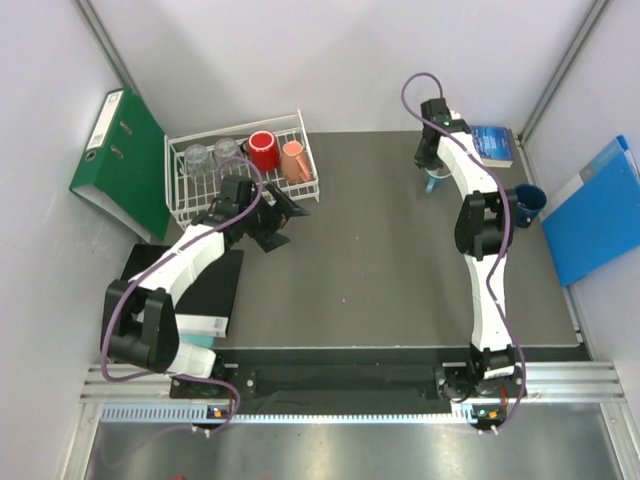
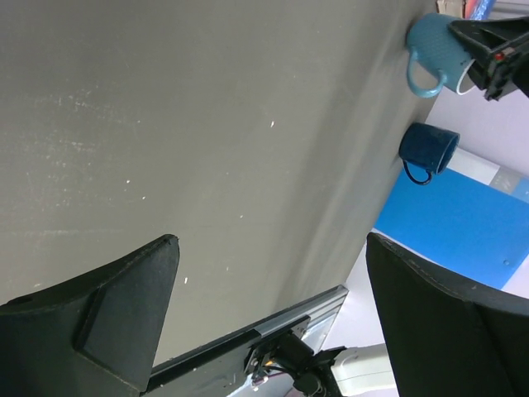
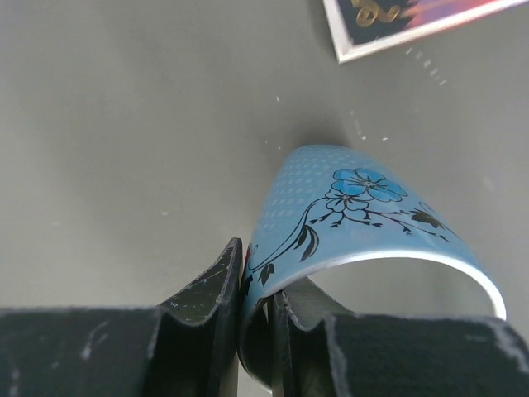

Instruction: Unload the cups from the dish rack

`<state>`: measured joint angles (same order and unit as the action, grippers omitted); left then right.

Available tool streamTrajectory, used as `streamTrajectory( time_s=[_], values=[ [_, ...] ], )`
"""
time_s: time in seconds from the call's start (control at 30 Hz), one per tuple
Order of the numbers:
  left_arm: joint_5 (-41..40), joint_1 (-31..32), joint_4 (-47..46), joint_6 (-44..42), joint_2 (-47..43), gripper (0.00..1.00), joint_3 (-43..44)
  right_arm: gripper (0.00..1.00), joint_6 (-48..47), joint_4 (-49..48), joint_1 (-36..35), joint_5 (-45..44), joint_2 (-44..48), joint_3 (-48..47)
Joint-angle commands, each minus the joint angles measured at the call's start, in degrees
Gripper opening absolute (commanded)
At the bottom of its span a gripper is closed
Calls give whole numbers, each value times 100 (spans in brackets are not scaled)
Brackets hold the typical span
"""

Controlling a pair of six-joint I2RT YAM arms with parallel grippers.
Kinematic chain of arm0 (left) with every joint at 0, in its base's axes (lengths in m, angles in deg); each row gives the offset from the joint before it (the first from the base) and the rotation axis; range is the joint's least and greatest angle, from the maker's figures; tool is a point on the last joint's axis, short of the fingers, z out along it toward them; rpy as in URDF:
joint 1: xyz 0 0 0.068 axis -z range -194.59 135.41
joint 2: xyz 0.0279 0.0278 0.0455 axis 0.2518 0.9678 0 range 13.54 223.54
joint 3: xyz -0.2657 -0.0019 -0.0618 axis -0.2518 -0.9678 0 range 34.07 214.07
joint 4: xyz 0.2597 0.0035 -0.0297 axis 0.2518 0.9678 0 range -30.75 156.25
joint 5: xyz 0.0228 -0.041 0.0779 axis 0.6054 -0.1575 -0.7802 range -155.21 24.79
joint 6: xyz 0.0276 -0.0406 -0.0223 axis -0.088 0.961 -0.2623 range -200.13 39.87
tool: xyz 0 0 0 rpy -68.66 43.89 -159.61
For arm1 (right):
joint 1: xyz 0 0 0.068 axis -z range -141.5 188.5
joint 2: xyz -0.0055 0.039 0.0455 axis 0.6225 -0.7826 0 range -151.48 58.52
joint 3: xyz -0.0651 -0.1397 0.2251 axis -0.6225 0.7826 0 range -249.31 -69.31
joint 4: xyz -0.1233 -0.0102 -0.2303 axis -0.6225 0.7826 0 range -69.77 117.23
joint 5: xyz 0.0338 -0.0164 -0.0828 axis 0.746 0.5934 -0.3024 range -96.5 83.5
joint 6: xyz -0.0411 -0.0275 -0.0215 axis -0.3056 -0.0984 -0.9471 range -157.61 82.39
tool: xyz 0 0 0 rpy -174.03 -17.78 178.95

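Observation:
The white wire dish rack (image 1: 180,205) stands at the back left and holds two clear tumblers (image 1: 196,158), a red mug (image 1: 262,150) and an orange mug (image 1: 294,160). My left gripper (image 1: 277,218) hangs open and empty just in front of the rack's right end; its view (image 2: 273,306) shows bare table between the fingers. My right gripper (image 1: 432,165) is shut on the rim of the light blue flowered mug (image 3: 355,211), low over the table at the back right (image 1: 436,183). The dark blue mug (image 1: 528,200) stands on the table's right edge and also shows in the left wrist view (image 2: 428,149).
A green binder (image 1: 125,160) leans at the far left next to the rack. A book (image 1: 492,145) lies at the back right behind the light blue mug. A blue folder (image 1: 590,210) lies off the right edge. A black pad (image 1: 200,285) lies at the near left.

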<state>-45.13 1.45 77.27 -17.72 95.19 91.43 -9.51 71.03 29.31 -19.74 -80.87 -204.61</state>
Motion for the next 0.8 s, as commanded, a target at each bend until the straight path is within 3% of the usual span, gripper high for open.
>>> streamTrajectory(
  time_s=[0.0,0.27,0.5,0.77],
  values=[
    [40,23,-132,-124,149,99,214,0,29,-273,14,-4,-114,-189],
    [137,23,-62,-221,484,99,503,0,64,-159,-21,128,-440,-497],
    [190,23,-88,-256,615,99,609,32,47,-317,-57,198,-203,-462],
    [234,23,-141,-221,607,99,601,48,73,-387,-56,225,78,-497]
  ],
)
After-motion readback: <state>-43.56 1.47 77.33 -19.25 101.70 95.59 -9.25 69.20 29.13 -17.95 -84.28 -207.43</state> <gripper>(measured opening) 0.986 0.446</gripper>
